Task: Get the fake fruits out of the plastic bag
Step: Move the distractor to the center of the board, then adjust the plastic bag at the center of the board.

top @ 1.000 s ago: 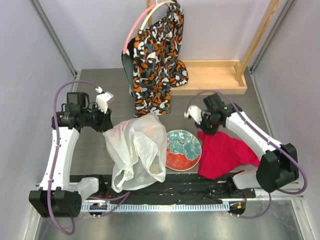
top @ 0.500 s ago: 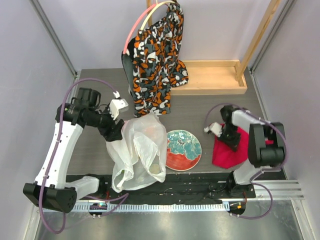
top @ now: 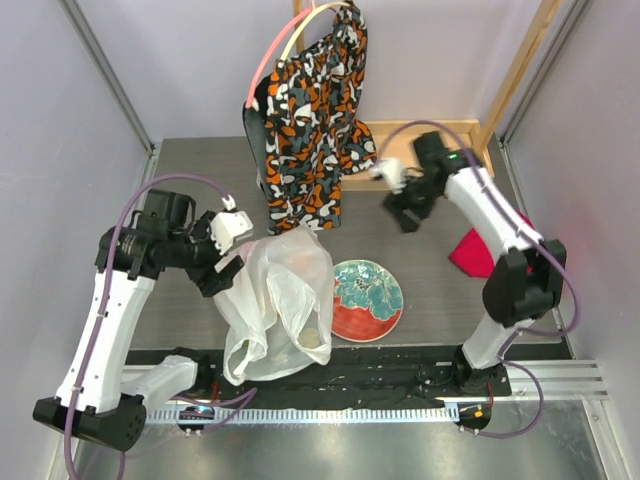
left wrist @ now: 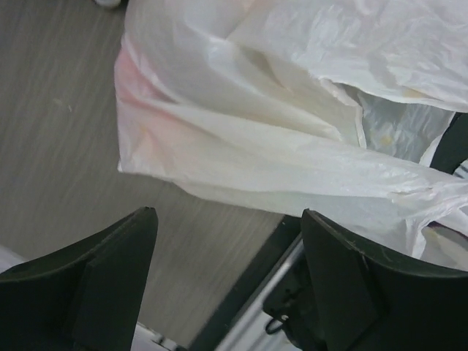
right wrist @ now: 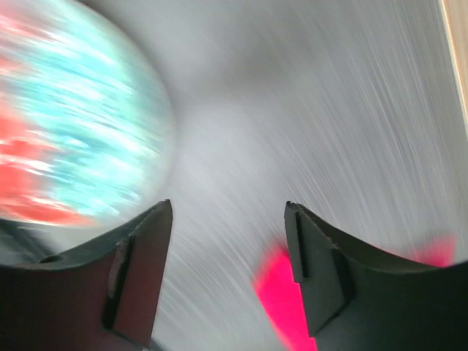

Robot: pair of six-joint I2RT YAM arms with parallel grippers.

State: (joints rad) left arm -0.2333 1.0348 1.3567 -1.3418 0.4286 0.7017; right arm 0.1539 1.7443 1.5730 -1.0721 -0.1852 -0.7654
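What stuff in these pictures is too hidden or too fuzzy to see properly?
- The fake fruits: in the top view they sit inside the plastic bag. Its cloudy film shows only faint orange and yellow smudges, so their kinds and number cannot be told.
- The plate: in the right wrist view, motion blur smears its pattern.
- The red cloth: in the top view, the right arm covers part of it.
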